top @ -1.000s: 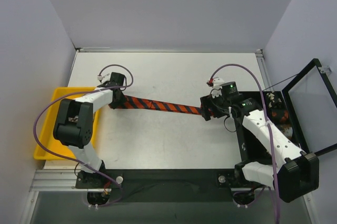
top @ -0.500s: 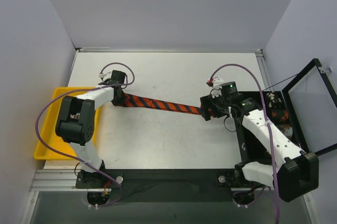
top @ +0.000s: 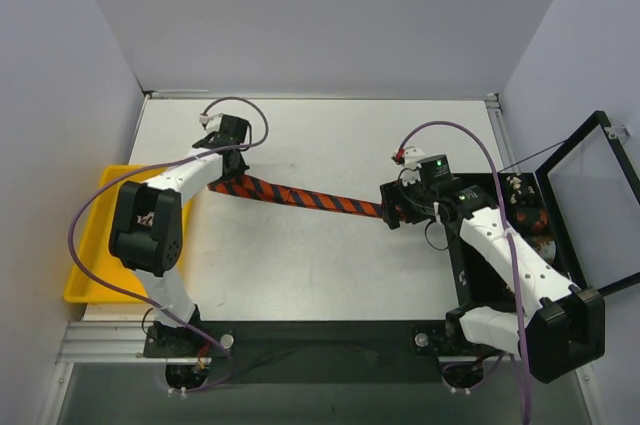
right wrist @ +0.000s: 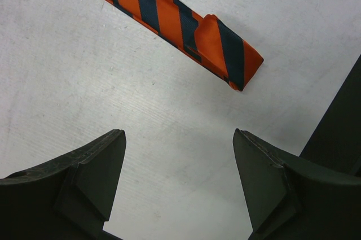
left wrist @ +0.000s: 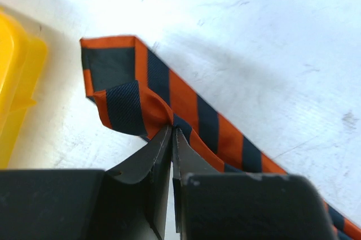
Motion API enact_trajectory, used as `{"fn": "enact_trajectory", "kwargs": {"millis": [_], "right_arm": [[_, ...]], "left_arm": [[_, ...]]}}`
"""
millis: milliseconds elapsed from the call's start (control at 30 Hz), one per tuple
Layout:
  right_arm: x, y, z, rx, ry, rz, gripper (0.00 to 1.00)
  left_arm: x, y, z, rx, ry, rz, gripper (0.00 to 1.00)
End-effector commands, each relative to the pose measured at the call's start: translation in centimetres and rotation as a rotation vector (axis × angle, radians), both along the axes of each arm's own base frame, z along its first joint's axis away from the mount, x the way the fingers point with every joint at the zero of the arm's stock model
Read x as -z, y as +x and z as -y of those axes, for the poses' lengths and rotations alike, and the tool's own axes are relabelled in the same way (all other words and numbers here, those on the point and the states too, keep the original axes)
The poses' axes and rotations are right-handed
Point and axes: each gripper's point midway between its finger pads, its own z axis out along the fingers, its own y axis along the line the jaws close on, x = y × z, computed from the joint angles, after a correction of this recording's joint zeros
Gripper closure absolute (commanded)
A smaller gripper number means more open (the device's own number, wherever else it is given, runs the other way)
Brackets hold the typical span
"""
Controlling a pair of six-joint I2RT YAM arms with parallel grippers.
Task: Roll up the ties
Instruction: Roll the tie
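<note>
A tie (top: 310, 199) with red-orange and black diagonal stripes lies stretched across the white table. My left gripper (left wrist: 172, 130) is shut on the tie's edge (left wrist: 169, 116) close to its wide end, and the cloth bunches at the fingertips. That wide end (left wrist: 113, 70) is folded, near the yellow tray. In the top view the left gripper (top: 228, 167) is at the tie's left end. My right gripper (right wrist: 179, 132) stands open just short of the narrow end (right wrist: 225, 53), with nothing between its fingers. The right gripper (top: 392, 210) hovers at the tie's right end.
A yellow tray (top: 85, 245) hangs off the table's left edge. At the right stands a black box (top: 560, 235) with its clear lid (top: 590, 180) open; brown patterned cloth (top: 535, 225) shows inside, partly behind the right arm. Purple cables loop over both arms.
The left jaws closed on the tie. The left gripper then moved toward the far side, pulling the wide end with it so the tie now bends there. The right arm stayed still.
</note>
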Motion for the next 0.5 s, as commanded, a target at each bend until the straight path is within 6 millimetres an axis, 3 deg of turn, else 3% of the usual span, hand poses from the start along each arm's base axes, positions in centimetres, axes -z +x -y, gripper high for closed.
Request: {"fn": "enact_trajectory", "kwargs": {"millis": [0, 300, 400, 467], "right_arm": [[-0.1, 0.3, 0.4, 0.004, -0.021, 0.006, 0.22], [-0.1, 0.2, 0.7, 0.021, -0.017, 0.004, 0.22], [-0.2, 0.2, 0.8, 0.028, -0.014, 0.005, 0.21], [-0.2, 0.1, 0.8, 0.035, -0.009, 0.001, 0.2]], "left_arm": [[-1.4, 1.6, 0.3, 0.034, 0.069, 0.026, 0.85], [1.4, 1.2, -0.5, 0.012, 0.122, -0.077, 0.81], [1.8, 1.2, -1.0, 0.001, 0.142, -0.09, 0.74], [1.6, 1.3, -1.0, 0.0, 0.143, -0.086, 0.63]]}}
